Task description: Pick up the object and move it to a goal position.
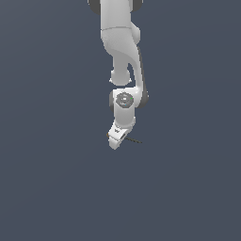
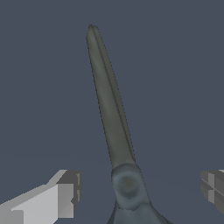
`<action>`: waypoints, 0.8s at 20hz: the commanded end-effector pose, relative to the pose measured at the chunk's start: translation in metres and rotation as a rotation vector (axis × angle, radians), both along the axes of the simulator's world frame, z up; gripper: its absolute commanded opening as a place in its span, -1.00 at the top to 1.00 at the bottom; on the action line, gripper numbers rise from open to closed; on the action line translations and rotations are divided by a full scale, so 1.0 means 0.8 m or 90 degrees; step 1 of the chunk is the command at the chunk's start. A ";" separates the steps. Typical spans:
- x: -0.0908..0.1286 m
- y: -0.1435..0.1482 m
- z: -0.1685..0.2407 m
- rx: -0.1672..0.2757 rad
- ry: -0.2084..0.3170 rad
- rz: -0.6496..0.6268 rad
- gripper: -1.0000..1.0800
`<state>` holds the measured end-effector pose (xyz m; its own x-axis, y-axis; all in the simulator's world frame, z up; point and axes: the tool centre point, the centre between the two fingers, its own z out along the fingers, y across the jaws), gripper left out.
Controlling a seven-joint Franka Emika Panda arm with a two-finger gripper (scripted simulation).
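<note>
A: Where is the object (image 2: pixel 109 100) compared with the claw (image 2: pixel 142 192)?

B: In the wrist view it lies in the gap between the two fingers, touching neither of them. One finger (image 2: pixel 65 194) is on one side, the other finger (image 2: pixel 213 189) is well away on the other side. The object is nearer to the first one. Its long thin part stretches away from the claw, and its thicker round part sits about level with the fingertips.

A: And in the exterior view?

B: There the claw (image 1: pixel 114 141) is at the lower end of the white arm (image 1: pixel 120 47), pointing down. The object (image 1: pixel 135 140) is only a thin dark line, coming out from the claw toward the exterior view's right. It is too small there to see any detail.

A: What does the object look like?

B: A slim, flat blade, dull grey-olive, getting narrow toward the far tip. At the near end there is a round grey joint with a faint brownish centre, and below it the shape spreads out again. The surface looks smooth and matte.

A: What about the claw itself?

B: It is wide open and holds nothing. The fingers are white and blocky with grey pads. The floor (image 2: pixel 183 65) under them is plain dark blue-grey.
</note>
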<state>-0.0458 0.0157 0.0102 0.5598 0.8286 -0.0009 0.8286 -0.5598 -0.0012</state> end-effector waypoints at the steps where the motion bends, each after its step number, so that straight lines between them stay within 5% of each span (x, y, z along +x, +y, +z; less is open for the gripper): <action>1: 0.001 0.000 -0.003 0.000 -0.001 0.000 -0.92; 2: 0.001 0.000 -0.003 0.000 -0.001 0.000 1.00; 16: 0.008 0.002 0.004 0.002 -0.013 0.005 1.00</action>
